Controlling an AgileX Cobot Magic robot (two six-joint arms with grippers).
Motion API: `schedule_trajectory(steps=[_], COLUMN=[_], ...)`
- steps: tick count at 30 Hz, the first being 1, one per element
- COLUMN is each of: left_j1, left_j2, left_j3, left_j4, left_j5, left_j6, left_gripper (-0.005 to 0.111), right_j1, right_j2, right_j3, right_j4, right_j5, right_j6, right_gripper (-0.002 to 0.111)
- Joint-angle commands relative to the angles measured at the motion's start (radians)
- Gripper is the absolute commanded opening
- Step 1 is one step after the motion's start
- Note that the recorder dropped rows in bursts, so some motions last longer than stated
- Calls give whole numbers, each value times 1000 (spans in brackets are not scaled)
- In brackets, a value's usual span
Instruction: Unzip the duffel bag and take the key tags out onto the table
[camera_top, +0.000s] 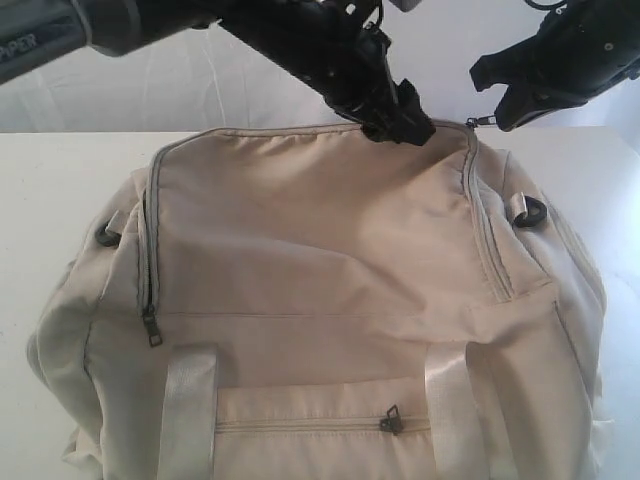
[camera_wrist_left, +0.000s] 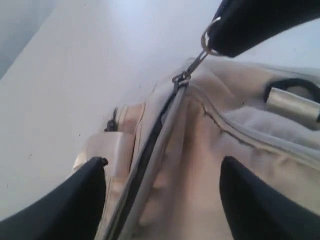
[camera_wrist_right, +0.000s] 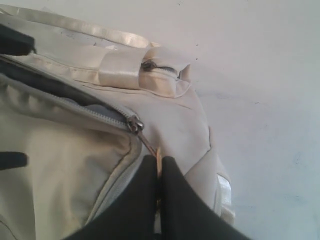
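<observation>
The beige duffel bag (camera_top: 320, 260) lies on the white table (camera_top: 45, 190) and fills most of the exterior view. My right gripper (camera_wrist_right: 160, 166) is shut on the metal pull of the main zipper, whose slider (camera_wrist_right: 134, 125) sits at the bag's far right corner (camera_top: 472, 128). A long dark gap shows behind the slider (camera_wrist_left: 181, 78). My left gripper (camera_wrist_left: 162, 200) is open, its fingers (camera_wrist_left: 75, 200) straddling the bag's top fabric beside the zipper, at the far edge (camera_top: 400, 122). The key tags are hidden.
The main zipper runs on down the bag's left end to a second pull (camera_top: 152, 330). The front pocket zipper pull (camera_top: 392, 420) sits between two pale straps (camera_top: 190, 410). Dark D-rings (camera_top: 530, 212) sit at both ends. Bare table shows left of the bag.
</observation>
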Motion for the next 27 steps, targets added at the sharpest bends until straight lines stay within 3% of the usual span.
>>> schedule_trajectory(steps=[1,6,10,11,14,20,27], left_j1=[-14,-14,-14,-14,-14,11,55], left_j2=[47,53,50,50,50,50,42], left_j3=[-26,-26,-26,-26,-26,-26,-26], left_j4=[-10,-71,-92,-92,-75,5,-9], left_j5=[-35,-33,-38,-40,-48,-3,30], left_j6=[-23,-42,-40,-40,-40,-89,-112], left_gripper=[67,50,45,39,0,0,0], right_j1=[-10,-10,-10,-10,-10,-10,-10], right_j2=[-9,-9,-9,-9,-9,-9,-9], right_j3=[4,15,57,63,62,62,62], right_j4=[-3,-3,11,16,43,51,61], right_j5=[10,-4,-30,-36,-30,-17,10], right_j6=[-5,-5,-5,-7,-21,-23,-25], right_gripper=[0,0,0,0,0,0,0])
